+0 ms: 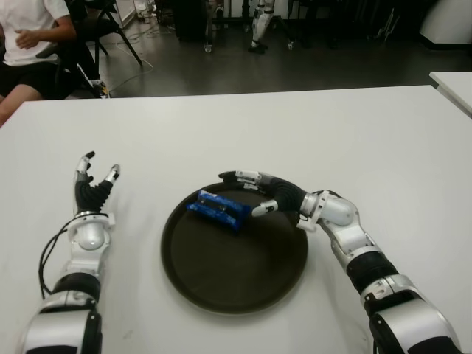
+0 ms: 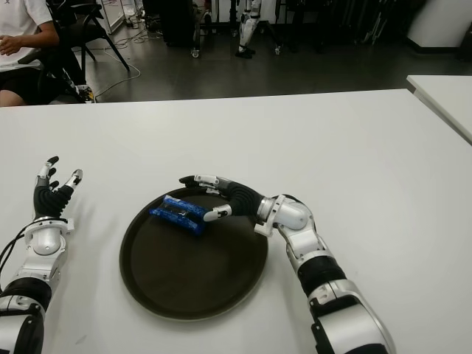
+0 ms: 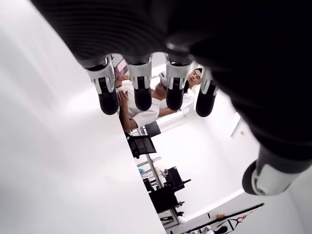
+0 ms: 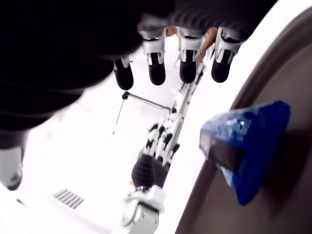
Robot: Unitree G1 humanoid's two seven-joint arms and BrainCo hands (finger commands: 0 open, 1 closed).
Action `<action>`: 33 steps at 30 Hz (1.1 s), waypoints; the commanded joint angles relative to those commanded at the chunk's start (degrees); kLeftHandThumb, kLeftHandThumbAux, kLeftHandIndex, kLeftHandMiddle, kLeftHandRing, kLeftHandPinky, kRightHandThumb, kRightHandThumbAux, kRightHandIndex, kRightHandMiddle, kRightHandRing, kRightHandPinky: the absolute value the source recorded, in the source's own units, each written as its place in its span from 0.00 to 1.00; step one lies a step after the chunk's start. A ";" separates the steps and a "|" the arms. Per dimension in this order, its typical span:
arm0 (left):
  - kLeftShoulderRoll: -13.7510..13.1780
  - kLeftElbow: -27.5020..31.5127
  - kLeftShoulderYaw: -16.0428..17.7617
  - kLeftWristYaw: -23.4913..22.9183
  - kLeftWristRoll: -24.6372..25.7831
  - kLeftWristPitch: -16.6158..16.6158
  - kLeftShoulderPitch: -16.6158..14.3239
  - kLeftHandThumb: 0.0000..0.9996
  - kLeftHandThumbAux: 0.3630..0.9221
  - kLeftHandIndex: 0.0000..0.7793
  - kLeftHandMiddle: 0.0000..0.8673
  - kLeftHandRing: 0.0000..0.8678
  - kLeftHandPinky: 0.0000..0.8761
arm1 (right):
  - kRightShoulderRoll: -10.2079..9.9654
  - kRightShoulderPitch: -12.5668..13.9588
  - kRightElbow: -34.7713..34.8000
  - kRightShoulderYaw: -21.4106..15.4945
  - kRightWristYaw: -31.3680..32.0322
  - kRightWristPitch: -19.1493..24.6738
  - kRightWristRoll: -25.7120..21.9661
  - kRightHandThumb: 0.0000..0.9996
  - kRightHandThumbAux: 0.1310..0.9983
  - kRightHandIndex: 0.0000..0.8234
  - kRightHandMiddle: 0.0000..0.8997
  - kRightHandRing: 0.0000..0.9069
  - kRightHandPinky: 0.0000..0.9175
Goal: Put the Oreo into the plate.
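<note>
Lowest in the frame, the 2 forearms rise from the bottom corners. Just above them, in the lower centre, sits the round dark brown plate [image 1: 234, 284] on the white table [image 1: 310, 133]. The blue, foil-wrapped Oreo pack [image 1: 218, 209] lies inside the plate, on its upper left part, with one end close to the rim.

The right hand [image 1: 254, 193] shows at centre right, reaching across the plate's upper rim beside the pack. Its fingers [image 4: 156, 68] are stretched out and released, and the right wrist view shows the pack apart from them, lying on the dark plate floor with nothing closed around it. The left hand [image 1: 94, 184] shows at middle left over bare table, well apart from the plate, fingers spread and holding nothing.

Farther off, at the upper left corner, a seated person in a white shirt [image 1: 29, 29] is beyond the table's far edge, with a dark floor and chair legs behind.

By the look of it, the placing step is done: the pack is in the plate and let go. The next move likely calls only for lifting the right hand up and back toward the lower right, without the fingertips nudging the pack.
</note>
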State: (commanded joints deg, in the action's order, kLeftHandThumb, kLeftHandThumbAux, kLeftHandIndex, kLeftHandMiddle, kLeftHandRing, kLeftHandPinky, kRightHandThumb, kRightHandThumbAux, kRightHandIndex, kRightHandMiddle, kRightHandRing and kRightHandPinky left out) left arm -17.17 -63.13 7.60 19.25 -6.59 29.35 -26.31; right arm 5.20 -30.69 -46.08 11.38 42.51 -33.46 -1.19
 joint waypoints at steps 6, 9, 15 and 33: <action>0.07 -0.17 -0.22 0.38 -0.46 0.15 0.07 0.00 0.35 0.00 0.00 0.00 0.00 | 4.92 -3.00 -5.76 -2.99 1.39 -2.84 -0.96 0.00 0.41 0.00 0.00 0.00 0.00; 0.15 -0.12 0.01 0.48 -0.26 0.43 0.18 0.00 0.35 0.00 0.00 0.00 0.00 | 5.34 -3.66 -4.78 -6.28 5.87 -1.97 -6.53 0.00 0.44 0.00 0.00 0.00 0.00; 0.24 0.06 -0.01 0.90 -0.50 0.70 0.35 0.00 0.35 0.00 0.00 0.00 0.00 | 5.11 -5.97 -3.73 -15.55 10.38 4.54 -18.97 0.00 0.50 0.00 0.00 0.00 0.00; -0.37 -0.75 -0.14 0.27 -0.81 1.22 -0.37 0.00 0.34 0.00 0.00 0.00 0.00 | 7.01 -9.24 -25.41 -21.05 -47.82 -4.85 -4.00 0.02 0.62 0.00 0.00 0.00 0.00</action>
State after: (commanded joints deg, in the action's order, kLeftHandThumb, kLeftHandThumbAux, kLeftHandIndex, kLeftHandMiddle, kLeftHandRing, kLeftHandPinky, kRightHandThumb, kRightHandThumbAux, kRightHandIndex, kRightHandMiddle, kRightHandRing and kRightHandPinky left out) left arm -17.55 -63.88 7.45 19.52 -7.40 30.57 -26.68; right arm 12.21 -39.93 -71.49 -9.67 -5.31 -38.31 -5.18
